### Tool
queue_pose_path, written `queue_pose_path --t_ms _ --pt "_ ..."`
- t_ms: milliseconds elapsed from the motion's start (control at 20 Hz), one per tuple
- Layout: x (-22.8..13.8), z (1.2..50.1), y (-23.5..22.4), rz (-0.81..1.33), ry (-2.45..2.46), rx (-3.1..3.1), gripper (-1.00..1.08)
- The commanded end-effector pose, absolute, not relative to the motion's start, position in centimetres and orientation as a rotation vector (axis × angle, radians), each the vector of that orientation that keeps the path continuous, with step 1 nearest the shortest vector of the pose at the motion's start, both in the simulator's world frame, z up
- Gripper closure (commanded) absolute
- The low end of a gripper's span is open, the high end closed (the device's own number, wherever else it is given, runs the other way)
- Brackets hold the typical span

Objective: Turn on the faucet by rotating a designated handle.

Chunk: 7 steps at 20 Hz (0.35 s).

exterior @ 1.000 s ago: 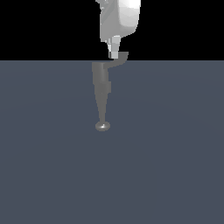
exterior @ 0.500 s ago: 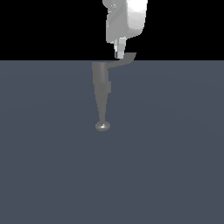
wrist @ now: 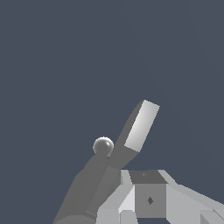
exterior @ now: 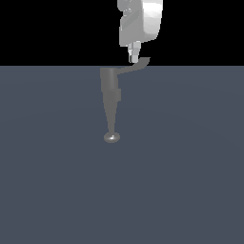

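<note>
The faucet (exterior: 111, 107) is standing on the grey tabletop (exterior: 190, 181), knob nearest. Its handle (exterior: 136, 66) is jutting sideways from the faucet's wide far end. Above the handle's tip, the tool (exterior: 135, 55) is touching it; whether clenched or released, I cannot tell.

We see the faucet (exterior: 110, 102) as a matte grey column on the flat grey surface, wide at the far end and tapering toward a small rounded shiny knob (exterior: 111, 137) at its near end. From the wide end the handle (exterior: 135, 65), a thin curved grey lever, reaches toward the exterior view's right and ends in a widened flat tip (wrist: 141, 126).
</note>
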State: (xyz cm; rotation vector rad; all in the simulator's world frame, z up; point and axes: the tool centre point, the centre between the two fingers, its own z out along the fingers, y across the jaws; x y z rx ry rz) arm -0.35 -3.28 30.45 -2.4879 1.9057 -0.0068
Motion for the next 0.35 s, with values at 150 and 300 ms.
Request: queue_pose_path --t_ms 150,300 --pt "1.0 29.9 -6.3 0.0 1.954 -2.46 1.08" --pt "1.5 29.9 -6.7 0.0 1.957 -2.458 1.08"
